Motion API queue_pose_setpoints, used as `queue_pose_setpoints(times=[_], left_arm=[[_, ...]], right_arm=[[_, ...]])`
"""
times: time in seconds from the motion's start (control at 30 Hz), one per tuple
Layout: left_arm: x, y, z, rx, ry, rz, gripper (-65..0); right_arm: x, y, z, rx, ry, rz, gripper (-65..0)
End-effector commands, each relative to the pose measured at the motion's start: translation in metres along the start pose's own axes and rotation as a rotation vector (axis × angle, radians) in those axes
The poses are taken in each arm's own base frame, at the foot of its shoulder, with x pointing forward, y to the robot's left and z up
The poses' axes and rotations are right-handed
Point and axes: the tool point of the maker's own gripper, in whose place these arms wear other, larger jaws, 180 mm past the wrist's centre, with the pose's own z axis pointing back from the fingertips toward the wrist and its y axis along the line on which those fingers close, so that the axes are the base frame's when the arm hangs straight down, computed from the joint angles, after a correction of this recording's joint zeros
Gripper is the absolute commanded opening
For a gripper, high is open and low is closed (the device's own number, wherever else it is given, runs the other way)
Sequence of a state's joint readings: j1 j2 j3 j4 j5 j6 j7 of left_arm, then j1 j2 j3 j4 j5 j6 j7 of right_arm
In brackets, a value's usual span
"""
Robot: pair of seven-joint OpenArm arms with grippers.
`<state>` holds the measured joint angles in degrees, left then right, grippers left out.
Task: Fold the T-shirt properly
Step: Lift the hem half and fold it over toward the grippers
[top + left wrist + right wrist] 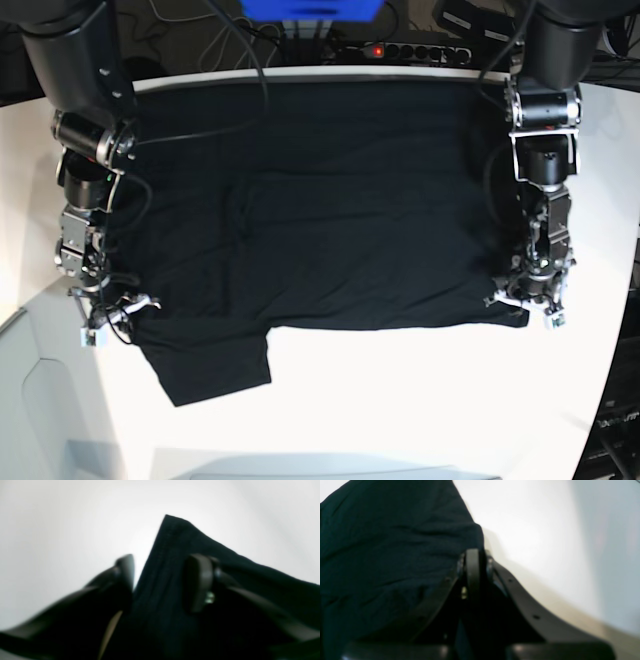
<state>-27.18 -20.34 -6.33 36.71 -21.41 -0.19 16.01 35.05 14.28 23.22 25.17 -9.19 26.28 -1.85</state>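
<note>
Both arms are showing dark housings: broad black cylinders at the far end, then stacked grey and black metal joints narrowing toward the near side, with thin black cables looping beside them. The left gripper (160, 580) is showing matte black fingers with rounded flat pads (198, 582) and a small silvery screw. The right gripper (473, 575) is showing curved black finger arms dotted with small holes.

The T-shirt (330, 210) is all black. The table (420, 400) under it is white. Both grippers are black, left (528, 300) and right (110, 312).
</note>
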Motion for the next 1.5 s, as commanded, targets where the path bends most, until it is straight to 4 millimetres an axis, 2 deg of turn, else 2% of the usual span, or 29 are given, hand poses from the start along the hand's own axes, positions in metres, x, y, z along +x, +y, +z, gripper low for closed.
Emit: queue_pose_setpoints(times=[0.0,0.13,0.2,0.23,0.4,0.5,0.57,0.6,0.7,0.9,1.1,1.37,1.47], left_arm=[[0.010,0.000,0.000,-0.004,-0.003,0.008,-41.4],[0.010,-0.001,0.000,-0.005,-0.002,0.009,-52.6],[0.009,0.000,0.000,-0.003,-0.001,0.008,-62.5],[0.009,0.000,0.000,-0.003,0.000,0.008,-65.0],[0.009,-0.001,0.001,-0.007,0.001,0.005,-65.0],[0.025,-0.006,0.006,-0.021,-0.043,0.000,-65.0],[0.026,-0.009,0.013,-0.035,-0.061,-0.011,-65.0],[0.031,-0.013,0.018,-0.046,-0.074,-0.024,-65.0],[0.040,-0.023,0.030,-0.075,-0.091,-0.040,-65.0],[0.051,-0.004,0.054,-0.062,-0.115,0.025,-65.0],[0.053,-0.002,0.081,-0.076,-0.156,0.000,-65.0],[0.045,-0.005,0.113,-0.100,-0.204,-0.048,-65.0],[0.037,-0.009,0.124,-0.112,-0.210,-0.065,-65.0]], right_arm=[[0.017,-0.005,0.000,-0.008,-0.025,0.013,-65.0],[0.017,-0.005,0.000,-0.008,-0.025,0.013,-65.0],[0.017,-0.005,0.000,-0.008,-0.025,0.013,-65.0],[0.017,-0.005,0.000,-0.008,-0.025,0.013,-65.0],[0.018,-0.005,0.000,-0.009,-0.028,0.014,-65.0],[0.021,-0.006,0.001,-0.009,-0.039,0.014,-65.0],[0.036,-0.009,0.003,-0.019,-0.072,0.028,-65.0],[0.036,-0.010,0.006,-0.023,-0.081,0.037,-65.0],[0.046,-0.016,0.017,-0.045,-0.130,0.082,-65.0],[0.059,-0.016,0.039,-0.070,-0.189,0.155,-65.0],[0.072,0.001,0.069,0.011,-0.243,0.170,-65.0],[0.064,0.015,0.113,0.044,-0.248,0.238,-65.0],[0.052,0.017,0.128,0.052,-0.243,0.250,-65.0]])
